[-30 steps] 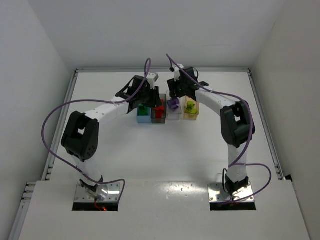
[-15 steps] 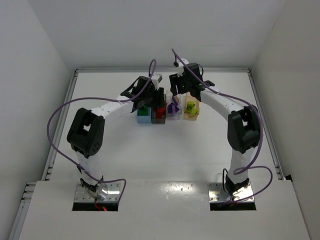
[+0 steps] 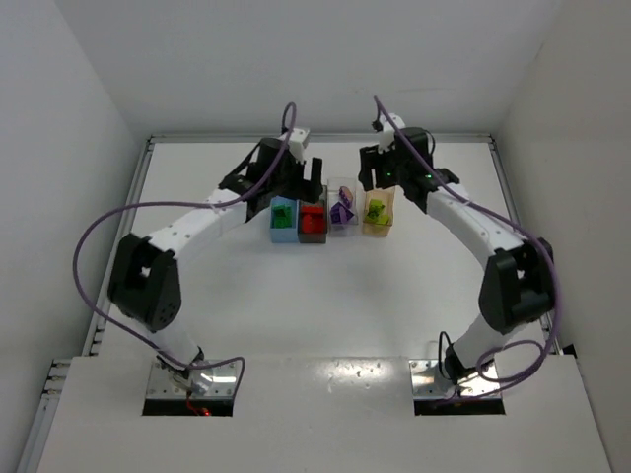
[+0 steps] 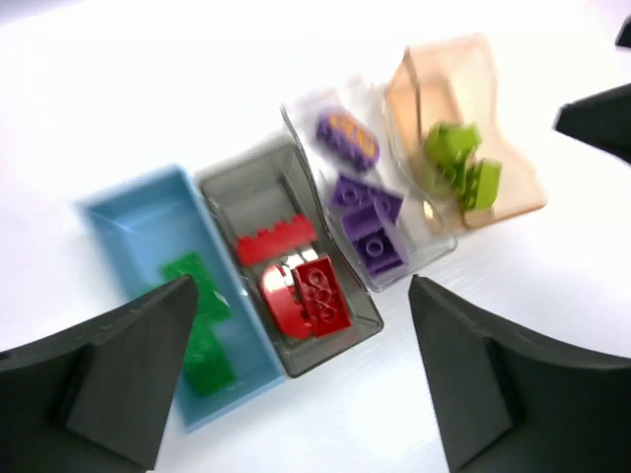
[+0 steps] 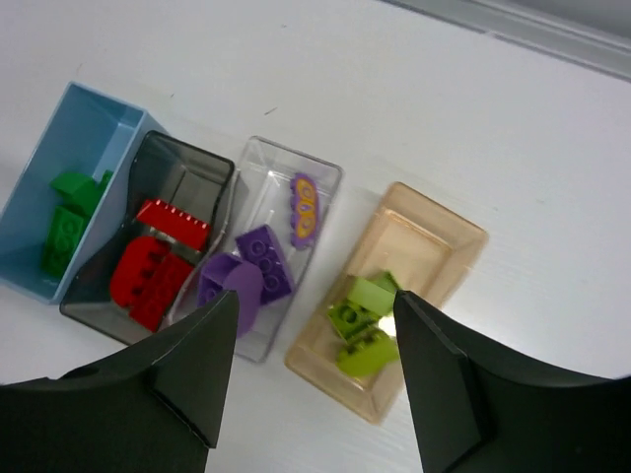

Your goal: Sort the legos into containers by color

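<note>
Four containers stand side by side: blue [image 3: 283, 232], dark grey [image 3: 313, 235], clear [image 3: 342, 226] and pale orange [image 3: 376, 229]. Green legos [image 4: 202, 325] lie in the blue bin [image 4: 128, 212]. Red legos [image 4: 281, 241] lie in the grey bin [image 4: 237, 182], purple legos [image 5: 261, 261] in the clear bin [image 5: 296, 158], and lime legos [image 5: 365, 320] in the orange bin [image 5: 434, 236]. My left gripper [image 4: 301, 296] hangs open and empty above the grey bin. My right gripper [image 5: 315, 301] hangs open and empty above the clear and orange bins.
The bins sit on a white table [image 3: 325, 296] enclosed by white walls, with a raised rail along the far edge [image 3: 325, 138]. Purple cables loop off both arms.
The left jaws have gone from partly open to wide open above the bins. The right gripper has moved right and back, from over the clear bin towards the orange one, and opened a little.
</note>
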`<state>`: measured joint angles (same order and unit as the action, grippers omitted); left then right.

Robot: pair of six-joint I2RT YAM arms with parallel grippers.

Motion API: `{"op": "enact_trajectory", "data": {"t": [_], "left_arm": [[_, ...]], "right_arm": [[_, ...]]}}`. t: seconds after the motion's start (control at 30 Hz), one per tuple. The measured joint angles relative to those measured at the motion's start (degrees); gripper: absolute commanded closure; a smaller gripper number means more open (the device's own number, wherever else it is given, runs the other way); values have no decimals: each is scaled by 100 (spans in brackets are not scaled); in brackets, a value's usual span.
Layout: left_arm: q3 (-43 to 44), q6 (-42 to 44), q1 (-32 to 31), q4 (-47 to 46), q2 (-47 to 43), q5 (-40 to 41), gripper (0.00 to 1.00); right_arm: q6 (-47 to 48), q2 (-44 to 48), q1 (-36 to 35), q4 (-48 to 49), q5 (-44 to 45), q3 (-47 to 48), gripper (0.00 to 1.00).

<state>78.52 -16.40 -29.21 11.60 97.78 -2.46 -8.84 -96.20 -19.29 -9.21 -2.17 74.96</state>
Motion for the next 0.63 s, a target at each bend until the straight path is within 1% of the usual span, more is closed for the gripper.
{"op": "enact_trajectory", "data": {"t": [0.03,0.17,0.23,0.33,0.4,0.5,0.63], "left_arm": [[-57,105,-2,26,-321,107,1],[-308,612,9,70,-1458,669,1],[-435,796,74,149,-1797,964,1],[-791,901,378,275,-1961,1139,1],[-1298,942,723,304,-2044,1123,1],[-2107,997,1224,501,-2190,1113,1],[-2553,1023,1471,651,-2363,1086,1]], "right_arm": [[26,223,94,-103,-4,-76,35],[234,1196,538,-321,-37,-382,32],[402,1676,763,-428,-83,-645,29],[625,2234,1012,-590,-240,-1150,26],[761,2492,1182,-723,-393,-1537,22],[920,2774,1408,-881,-592,-2122,20],[1038,2896,1698,-1067,-798,-2605,19]]}}
